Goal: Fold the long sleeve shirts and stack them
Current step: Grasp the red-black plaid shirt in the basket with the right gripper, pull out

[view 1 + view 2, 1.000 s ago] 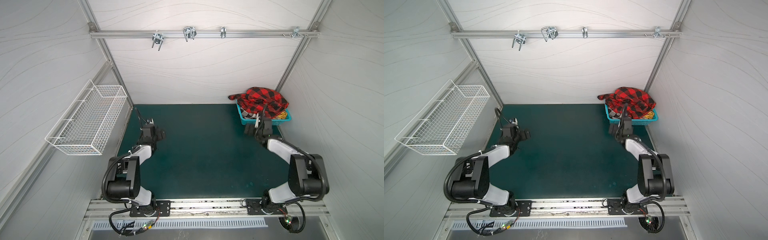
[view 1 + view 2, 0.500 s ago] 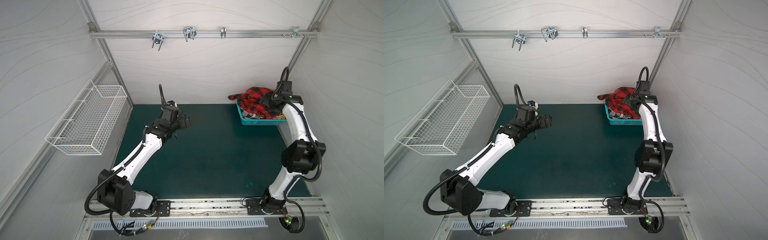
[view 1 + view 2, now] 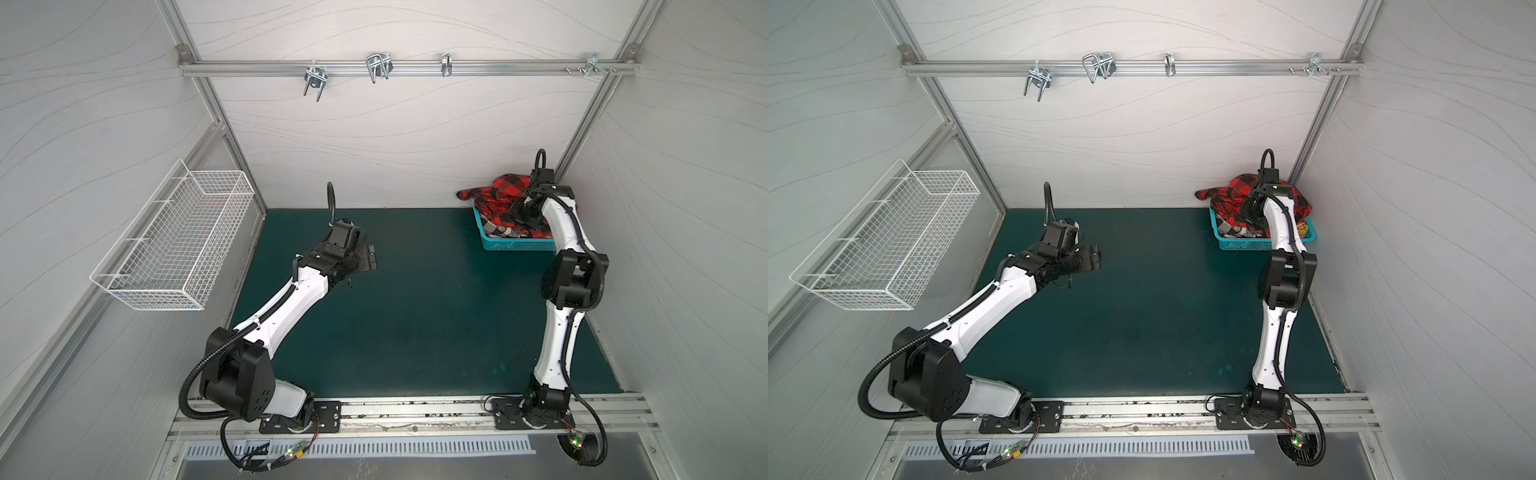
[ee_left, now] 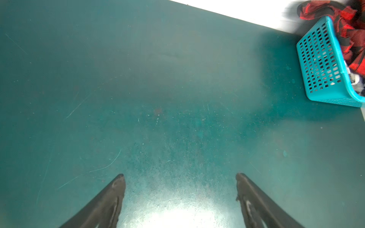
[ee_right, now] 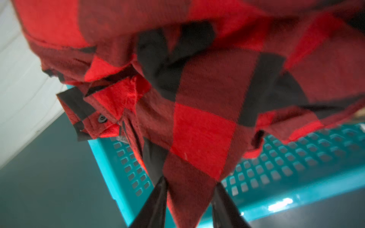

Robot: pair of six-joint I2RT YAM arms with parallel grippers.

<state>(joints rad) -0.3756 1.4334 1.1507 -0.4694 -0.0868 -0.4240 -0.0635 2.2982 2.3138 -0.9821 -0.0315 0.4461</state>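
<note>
One red-black shirt (image 5: pixel 199 136) pinched between right fingers (image 5: pixel 155 203).

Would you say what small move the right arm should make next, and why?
Probably lift the right gripper upward, drawing the red shirt out of the blue basket: its jaws look closed on a fold of it, and the left gripper hovers open over the mat.

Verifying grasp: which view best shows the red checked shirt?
Right wrist: the red-and-black checked cloth shirt fills it, pinched between the right gripper's fingers. In both top views it's small; left wrist, a corner.
</note>
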